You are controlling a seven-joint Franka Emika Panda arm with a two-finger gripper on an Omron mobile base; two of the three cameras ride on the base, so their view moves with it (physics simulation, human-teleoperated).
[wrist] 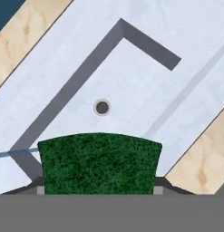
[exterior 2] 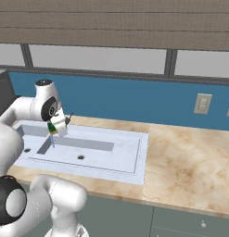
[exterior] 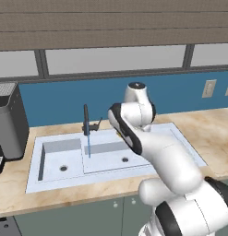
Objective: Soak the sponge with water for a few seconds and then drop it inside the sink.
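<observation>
You've got the sponge (wrist: 99, 162) clamped in the gripper (exterior 2: 57, 126), jaws closed on its two sides, green face up toward the hand camera. In the right base view the sponge (exterior 2: 52, 126) shows as a small green patch at the gripper, held over the sink (exterior 2: 130, 152) and not touching the basin. A thin pale stream of water (exterior 2: 52, 139) drops from just under it toward the basin floor. From the left base view the water (exterior: 88, 145) falls straight down from the black faucet (exterior: 86, 120) into the sink (exterior: 46, 179), while your arm covers the gripper itself. Through the hand camera, the sink's (wrist: 177, 27) round drain (wrist: 101, 107) sits just past the sponge's far edge, with tan counter (wrist: 22, 31) at the corners.
</observation>
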